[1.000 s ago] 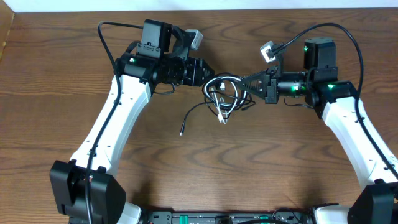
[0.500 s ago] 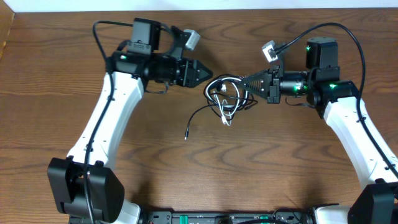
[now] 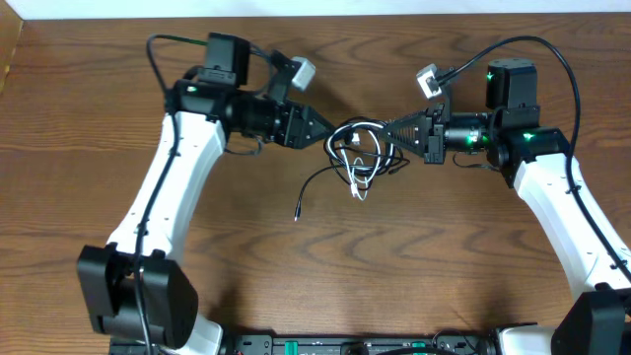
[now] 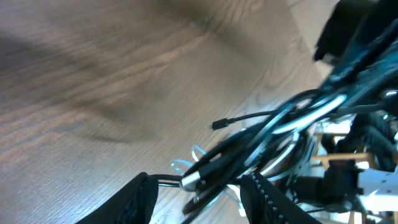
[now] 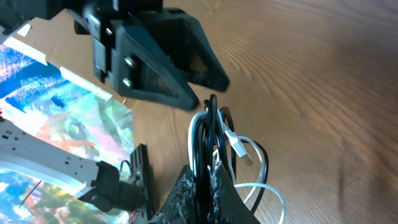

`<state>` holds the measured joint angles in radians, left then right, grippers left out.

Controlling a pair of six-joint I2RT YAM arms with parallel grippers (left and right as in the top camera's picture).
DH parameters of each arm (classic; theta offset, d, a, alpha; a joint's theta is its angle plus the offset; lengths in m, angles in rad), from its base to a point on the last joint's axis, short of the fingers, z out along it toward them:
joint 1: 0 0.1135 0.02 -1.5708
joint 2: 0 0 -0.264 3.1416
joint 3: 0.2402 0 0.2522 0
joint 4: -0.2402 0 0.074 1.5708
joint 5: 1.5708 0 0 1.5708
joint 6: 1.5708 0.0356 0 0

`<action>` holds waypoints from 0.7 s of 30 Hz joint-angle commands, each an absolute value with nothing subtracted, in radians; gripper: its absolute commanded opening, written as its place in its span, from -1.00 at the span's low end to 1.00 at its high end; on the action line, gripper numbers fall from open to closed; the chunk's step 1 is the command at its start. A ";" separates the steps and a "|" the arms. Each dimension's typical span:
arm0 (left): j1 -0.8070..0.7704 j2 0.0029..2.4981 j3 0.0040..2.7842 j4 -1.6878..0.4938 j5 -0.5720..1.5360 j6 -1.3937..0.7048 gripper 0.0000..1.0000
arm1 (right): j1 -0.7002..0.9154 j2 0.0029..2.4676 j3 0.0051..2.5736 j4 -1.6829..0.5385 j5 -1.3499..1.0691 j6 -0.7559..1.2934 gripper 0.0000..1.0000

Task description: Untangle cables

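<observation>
Right side first. Reaches in roughly level from the right of the table, elbow bent back toward the base. Has the right gripper pinched fully shut on the cables, on black loops at the bundle's right edge. Same in the right wrist view: right gripper closed on upright black loops of the cables, with a white strand and a small plug curling out just beside them.

Left side. Comes in from the upper left, wrist angled down and right. Carries the left gripper roughly half open, clamped on nothing. Puts the tips right at the bundle's left edge, facing the right gripper. In the left wrist view: fingers spread, cables running through the gap between them. Cannot tell whether touching either pad.

Further out: trails a black tail down-left from the bundle onto the wood, its plug end well apart from both grippers. Hangs a white plug end just below the bundle.

Versus half a second back: had the left gripper just above the bundle's left edge with hardly any gap, now at its edge and lower. A second back: also near the bundle, but higher. No change in the right arm or its grip. Black tail's end shifted slightly down-right.
</observation>
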<state>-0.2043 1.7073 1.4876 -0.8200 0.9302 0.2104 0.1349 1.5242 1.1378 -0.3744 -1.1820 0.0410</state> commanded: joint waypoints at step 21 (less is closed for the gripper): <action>-0.260 1.892 1.489 -0.610 0.920 0.040 -0.19 | 0.132 1.524 1.150 -0.370 -1.241 0.029 -0.98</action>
